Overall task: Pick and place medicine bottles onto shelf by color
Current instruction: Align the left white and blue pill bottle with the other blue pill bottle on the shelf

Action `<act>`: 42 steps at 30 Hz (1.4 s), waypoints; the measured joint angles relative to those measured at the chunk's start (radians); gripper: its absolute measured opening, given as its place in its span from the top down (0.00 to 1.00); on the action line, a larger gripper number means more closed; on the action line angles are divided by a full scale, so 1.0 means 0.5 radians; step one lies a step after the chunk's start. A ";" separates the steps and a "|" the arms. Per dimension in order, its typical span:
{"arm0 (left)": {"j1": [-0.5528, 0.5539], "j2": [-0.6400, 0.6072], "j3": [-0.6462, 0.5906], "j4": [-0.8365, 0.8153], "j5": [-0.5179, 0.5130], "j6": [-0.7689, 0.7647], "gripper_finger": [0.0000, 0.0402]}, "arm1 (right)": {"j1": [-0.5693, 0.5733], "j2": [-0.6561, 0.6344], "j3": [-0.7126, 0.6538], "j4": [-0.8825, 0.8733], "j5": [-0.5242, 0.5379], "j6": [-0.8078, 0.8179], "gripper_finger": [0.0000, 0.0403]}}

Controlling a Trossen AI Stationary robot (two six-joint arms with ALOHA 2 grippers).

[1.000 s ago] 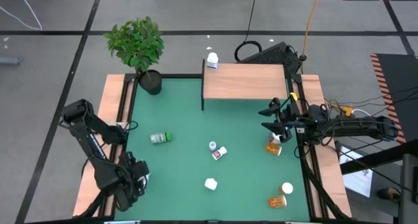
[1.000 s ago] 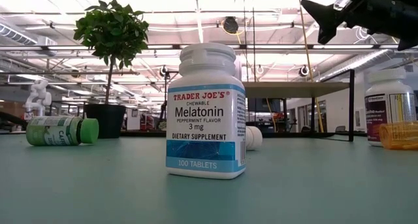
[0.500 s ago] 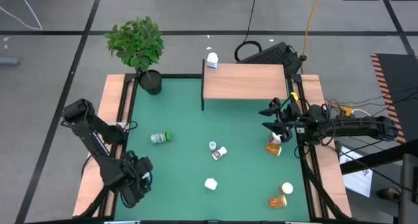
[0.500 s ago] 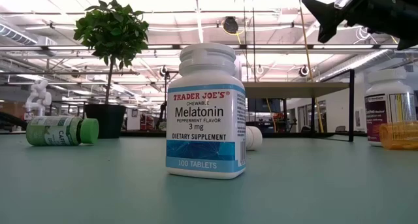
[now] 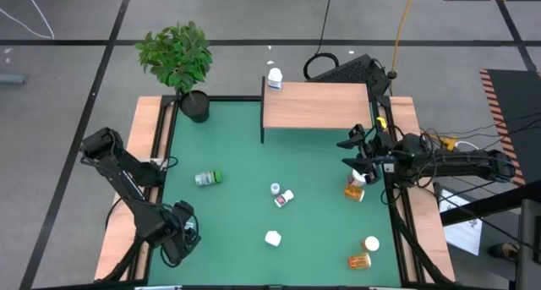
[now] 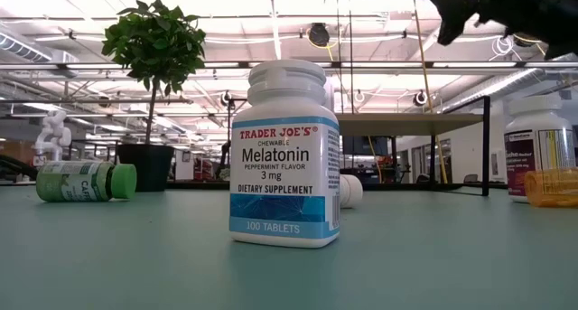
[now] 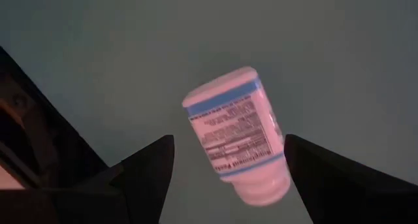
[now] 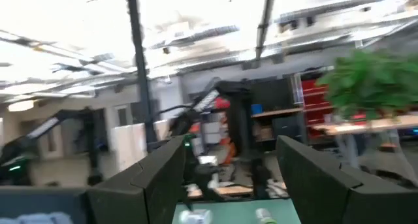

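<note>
In the low view, the right gripper [image 6: 461, 12] is being cropped by the top edge, so only a dark fingertip and part of the arm are showing at one o'clock. An amber bottle [image 6: 552, 187] is running off the three o'clock edge. The white bottle [image 7: 238, 134] in the left wrist view is appearing soft, its label print too small to read. In the right wrist view, the room is smearing, and two small items at six o'clock are staying unidentifiable.
</note>
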 joint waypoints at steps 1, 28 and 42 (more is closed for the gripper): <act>0.000 0.000 -0.027 0.032 0.000 -0.035 0.27 | 0.000 0.020 0.025 -0.011 -0.032 -0.001 0.42; 0.431 -0.079 -0.259 0.653 -0.048 0.236 0.46 | 0.570 1.176 0.533 -0.052 0.124 -0.812 0.41; 0.766 -0.080 0.133 1.140 -0.245 1.876 0.48 | 1.033 1.953 1.003 -0.014 0.592 -1.674 0.41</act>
